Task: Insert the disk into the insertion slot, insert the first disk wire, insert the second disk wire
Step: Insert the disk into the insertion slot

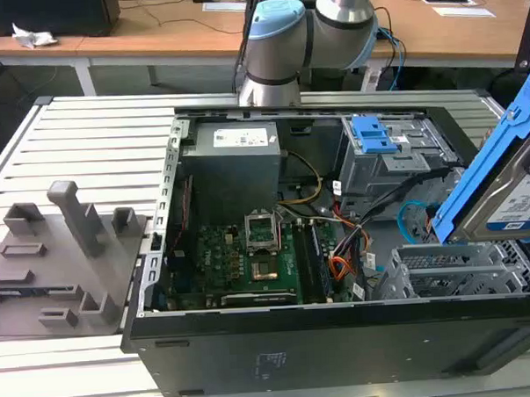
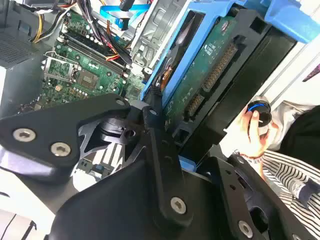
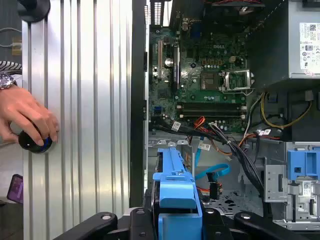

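In the exterior view, a grey fixture plate [image 1: 65, 260] lies at the left, beside the open computer case [image 1: 281, 356]. Further right inside the case, the first disk wire [image 1: 338, 267] and the second disk wire [image 1: 405, 217] lie near the insertion slot [image 1: 453, 274]. At the far right the disk [image 1: 511, 196] hangs tilted above that slot. In the first wrist view, the gripper [image 3: 175, 220] is clamped on the disk's blue carrier.
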